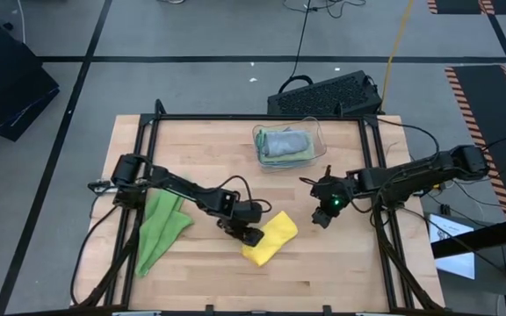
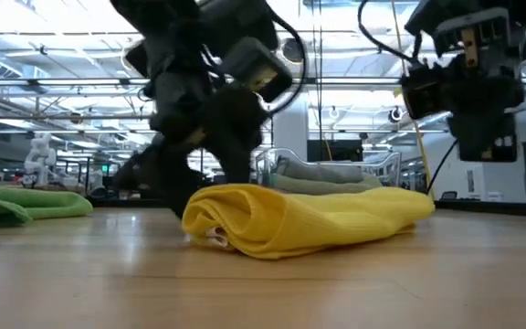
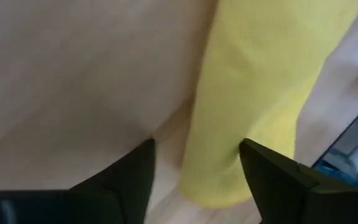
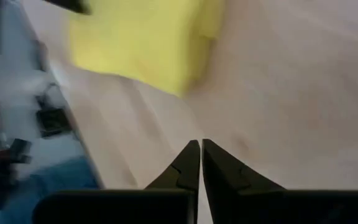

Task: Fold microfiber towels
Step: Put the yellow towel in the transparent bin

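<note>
I have the wooden table [image 1: 341, 272] filling the middle of the high view, with both arms reaching in from its sides. At the upper centre sits the clear bin [image 1: 315, 133] with folded grey and pale cloths in it, which I take as the drop-off for finished pieces. At lower left lies the bright green towel [image 1: 158, 230], loose and unfolded, probably waiting its turn. The yellow towel [image 1: 271, 238] lies just below centre, folded into a thick strip; its long axis runs diagonally, from lower left to upper right of the high view, rounded fold toward the low camera. My left gripper [image 1: 251, 235] is at the strip's left edge, fingers spread wide with the cloth's edge between them. My right gripper [image 1: 321, 216] hangs clear above the table to the right, pinched closed and empty.
</note>
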Controlling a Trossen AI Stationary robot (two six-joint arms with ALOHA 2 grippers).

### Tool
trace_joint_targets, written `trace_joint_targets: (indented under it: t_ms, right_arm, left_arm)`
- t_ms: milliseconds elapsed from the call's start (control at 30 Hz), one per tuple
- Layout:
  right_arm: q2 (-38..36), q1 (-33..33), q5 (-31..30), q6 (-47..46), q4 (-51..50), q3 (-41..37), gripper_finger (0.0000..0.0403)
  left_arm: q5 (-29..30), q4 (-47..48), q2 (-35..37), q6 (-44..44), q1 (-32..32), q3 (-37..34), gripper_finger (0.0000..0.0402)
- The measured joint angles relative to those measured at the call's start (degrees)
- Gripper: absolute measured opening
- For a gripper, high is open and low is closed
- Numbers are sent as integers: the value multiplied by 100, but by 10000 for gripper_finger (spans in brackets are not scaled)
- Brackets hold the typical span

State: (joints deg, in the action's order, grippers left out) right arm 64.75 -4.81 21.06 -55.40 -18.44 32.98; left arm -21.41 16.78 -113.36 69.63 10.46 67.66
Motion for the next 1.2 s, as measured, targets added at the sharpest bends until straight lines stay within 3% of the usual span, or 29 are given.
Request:
trace_joint_targets:
  t_ms: [133, 333, 400, 533, 667, 967, 1200]
  right_arm:
    - [108, 151, -33, -31, 344, 5, 13]
    - [260, 312, -191, -179, 1010, -20, 15]
    - [334, 399, -256, -178, 1531, 10, 22]
    - [463, 581, -313, 81, 2091, 124, 60]
    - [817, 776, -232, 757, 2043, 500, 121]
    - [2003, 1257, 635, 2321, 2027, 1502, 254]
    - [2998, 1494, 1834, 3842, 2036, 2169, 296]
  left_arm:
    - [207, -269, -127, -422, 155, -20, 186]
    - [812, -346, -138, -1247, 324, -31, 42]
    - [868, -380, -56, -1470, 315, -26, 15]
    - [1103, -211, 99, -1871, 284, -32, 15]
    - [1445, -2, 301, -2215, 260, -37, 8]
    - [1456, 475, 647, -2881, 269, 11, 7]
    - [1375, 848, 660, -3530, 293, 201, 6]
